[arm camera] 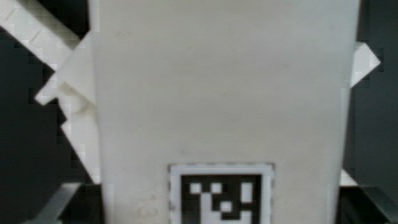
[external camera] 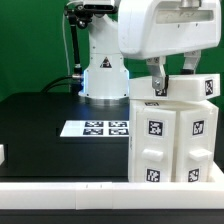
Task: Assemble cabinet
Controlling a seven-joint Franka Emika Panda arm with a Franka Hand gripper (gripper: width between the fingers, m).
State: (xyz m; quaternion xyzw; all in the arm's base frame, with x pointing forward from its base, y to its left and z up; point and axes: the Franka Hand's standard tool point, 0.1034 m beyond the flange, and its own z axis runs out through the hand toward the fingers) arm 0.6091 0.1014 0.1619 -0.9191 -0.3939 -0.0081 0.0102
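Note:
The cabinet (external camera: 170, 145) stands at the front of the table on the exterior view's right. It is a big white box, and its two door panels carry several black-and-white tags. The white top slab (external camera: 186, 89) lies across its top, tilted a little, with a tag at its right end. My gripper (external camera: 173, 79) comes down from above and is shut on the slab, one finger on each side. In the wrist view the slab (arm camera: 214, 90) fills the middle, its tag low down. My gripper (arm camera: 214, 205) straddles it, and cabinet parts (arm camera: 63, 95) show beside it.
The marker board (external camera: 97, 127) lies flat on the black table in the middle. The arm's white base (external camera: 103, 72) stands behind it before a green backdrop. A white rim (external camera: 60, 190) runs along the table's front edge. A small white piece (external camera: 2, 155) shows at the left edge.

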